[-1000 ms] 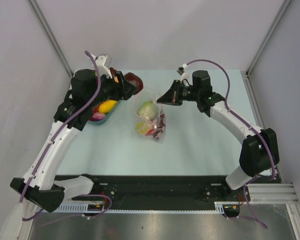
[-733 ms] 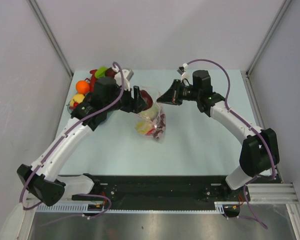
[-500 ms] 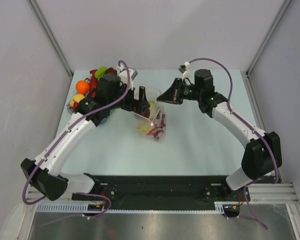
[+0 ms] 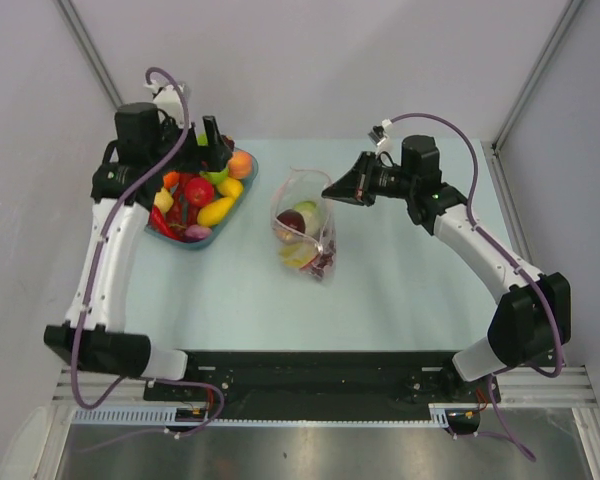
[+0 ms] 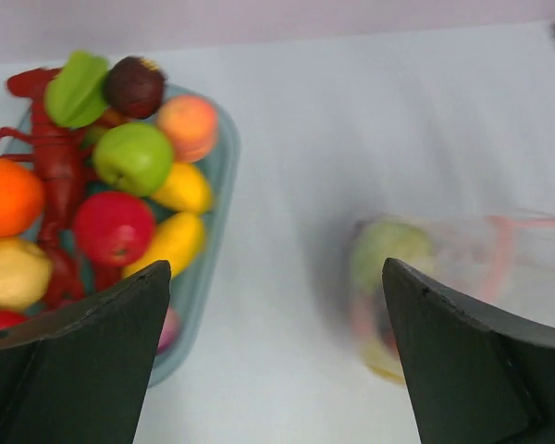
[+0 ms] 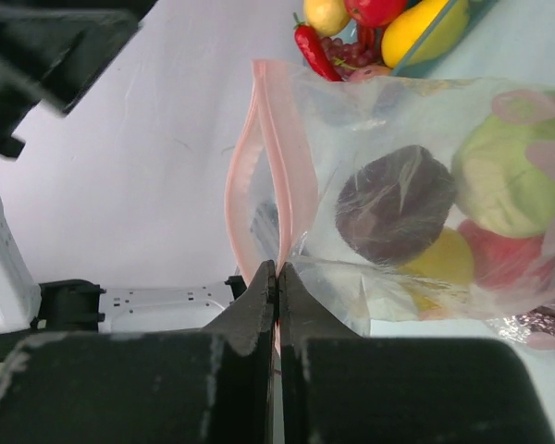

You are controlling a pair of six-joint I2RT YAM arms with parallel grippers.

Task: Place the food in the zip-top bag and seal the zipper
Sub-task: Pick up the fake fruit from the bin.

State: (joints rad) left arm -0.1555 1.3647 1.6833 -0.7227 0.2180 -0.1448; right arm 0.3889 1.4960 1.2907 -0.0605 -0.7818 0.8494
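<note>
Zip-top bag [image 4: 302, 225], top view: just left of R pincer [image 4: 332, 192]; L pincer [image 4: 216, 140] released, empty, over dish [image 4: 195, 243]. L wrist: bag ahead-right of L pincer. R wrist: R pincer clenched on zipper [image 6: 277, 157]. Film looks light, floppy, slick w/ food [image 6: 393, 203] inside; hold by stiffer strip.

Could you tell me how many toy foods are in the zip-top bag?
5: dark maroon piece, green piece beside it, yellow piece, red piece, grape bunch at the closed end; others may be hidden.
</note>
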